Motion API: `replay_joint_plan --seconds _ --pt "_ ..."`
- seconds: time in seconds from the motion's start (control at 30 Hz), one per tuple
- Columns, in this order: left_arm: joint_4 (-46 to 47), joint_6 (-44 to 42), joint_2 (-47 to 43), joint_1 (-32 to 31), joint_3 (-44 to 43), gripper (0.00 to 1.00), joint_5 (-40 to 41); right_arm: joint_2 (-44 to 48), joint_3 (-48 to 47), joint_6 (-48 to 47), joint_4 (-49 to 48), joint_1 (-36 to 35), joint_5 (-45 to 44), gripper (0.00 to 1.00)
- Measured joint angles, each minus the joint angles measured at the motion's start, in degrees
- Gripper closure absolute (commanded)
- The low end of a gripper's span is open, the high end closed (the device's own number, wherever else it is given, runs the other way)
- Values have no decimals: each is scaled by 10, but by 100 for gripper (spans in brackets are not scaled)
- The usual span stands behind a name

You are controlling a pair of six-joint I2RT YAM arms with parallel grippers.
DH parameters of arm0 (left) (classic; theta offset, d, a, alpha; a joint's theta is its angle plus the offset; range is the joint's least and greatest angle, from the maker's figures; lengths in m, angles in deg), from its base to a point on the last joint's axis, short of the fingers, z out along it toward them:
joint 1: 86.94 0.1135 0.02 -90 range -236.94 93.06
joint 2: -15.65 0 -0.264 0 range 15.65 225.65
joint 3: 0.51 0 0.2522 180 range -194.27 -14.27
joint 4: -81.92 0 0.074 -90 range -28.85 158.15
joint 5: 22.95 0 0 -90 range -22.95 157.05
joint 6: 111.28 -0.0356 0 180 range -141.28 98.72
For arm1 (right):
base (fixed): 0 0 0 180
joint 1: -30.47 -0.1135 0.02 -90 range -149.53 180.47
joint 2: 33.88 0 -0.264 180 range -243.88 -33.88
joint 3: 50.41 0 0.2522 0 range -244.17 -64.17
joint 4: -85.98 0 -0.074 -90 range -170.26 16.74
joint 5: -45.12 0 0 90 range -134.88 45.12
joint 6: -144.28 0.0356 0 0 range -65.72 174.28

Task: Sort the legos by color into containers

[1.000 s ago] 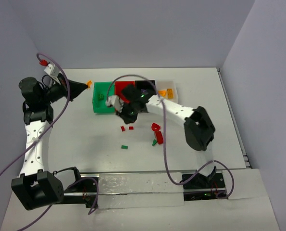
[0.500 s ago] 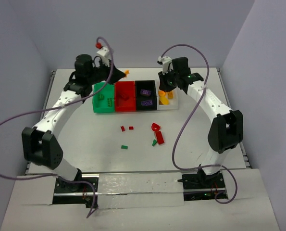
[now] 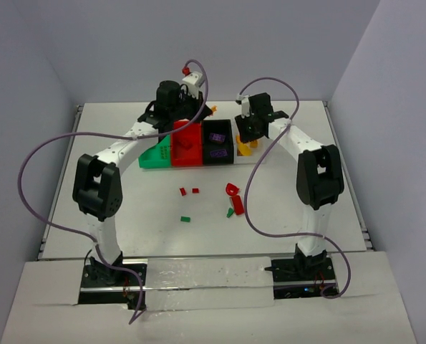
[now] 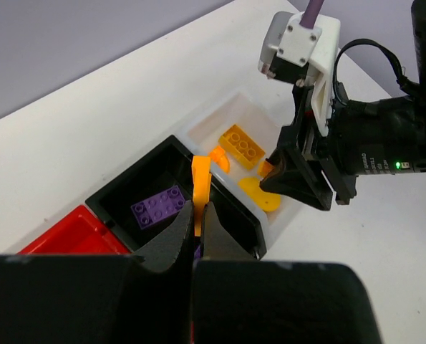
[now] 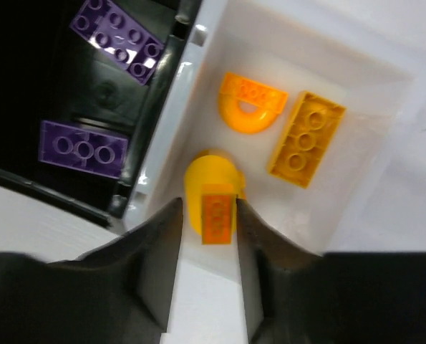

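Not much here besides the arms, bins and bricks on the plain white flat desk [image 3: 127, 208], really. Pale lavender-grey walls [image 3: 220, 43] box the desk in at the back and on both sides. A shiny, crinkly silver strip [image 3: 205, 276] runs along the desk's near edge.

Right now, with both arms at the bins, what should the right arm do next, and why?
Probably open the jaws wide and lift clear. The right gripper hangs over the clear white bin with a small orange brick between jaws that stand slightly apart. The left gripper, shut on an orange piece, is close by and likely needs that bin.
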Motion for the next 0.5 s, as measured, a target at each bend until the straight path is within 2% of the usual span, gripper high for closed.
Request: replay_joint_plan --seconds 0.1,0.3,0.33,0.4,0.5 --pt "21 3 25 -11 -12 100 2 0 0 4 -3 4 -7 25" --pt "63 21 75 -40 -30 100 1 8 3 5 -2 7 -7 18" --pt "70 24 85 -45 -34 100 0 16 6 6 0 9 -5 18" --pt "82 27 107 -56 -45 100 0 44 17 9 7 16 -1 9" --pt "92 28 138 -72 -70 100 0 109 32 16 12 40 8 2"
